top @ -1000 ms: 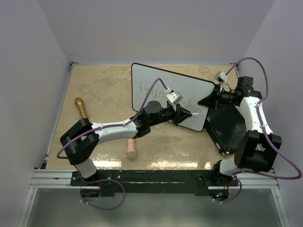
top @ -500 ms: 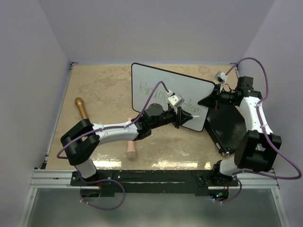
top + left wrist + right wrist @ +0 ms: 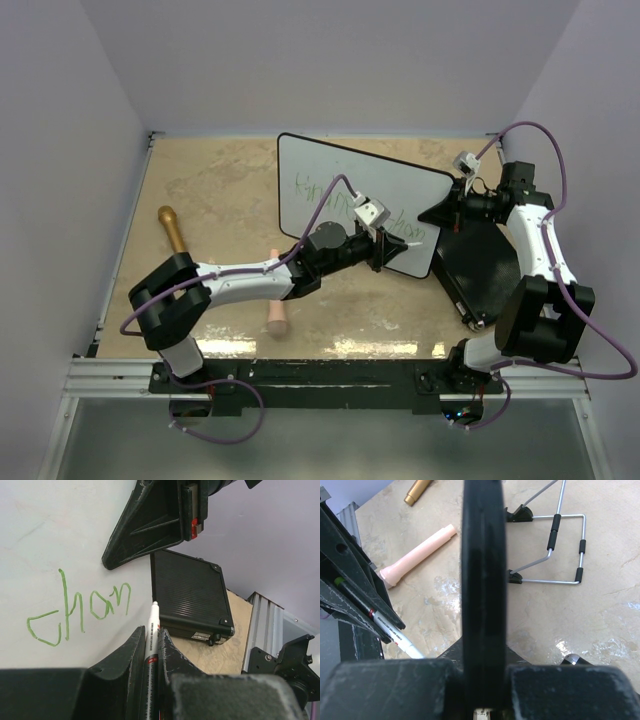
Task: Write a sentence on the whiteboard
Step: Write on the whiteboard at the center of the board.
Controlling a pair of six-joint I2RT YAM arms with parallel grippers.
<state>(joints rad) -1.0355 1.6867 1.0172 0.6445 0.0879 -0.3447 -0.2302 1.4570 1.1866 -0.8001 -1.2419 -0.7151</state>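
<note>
green writing (image 3: 80, 611) "chan" — on whiteboard (image 3: 45, 525)

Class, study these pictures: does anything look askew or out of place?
The whiteboard sits askew, turned at an angle to the edges of the table. A pink tube and a gold tube lie loose nearby.

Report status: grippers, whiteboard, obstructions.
Left gripper shut on marker. Right gripper clamps whiteboard edge. Sentence partway, second line reads "chan". Black case beside whiteboard, not blocking.
</note>
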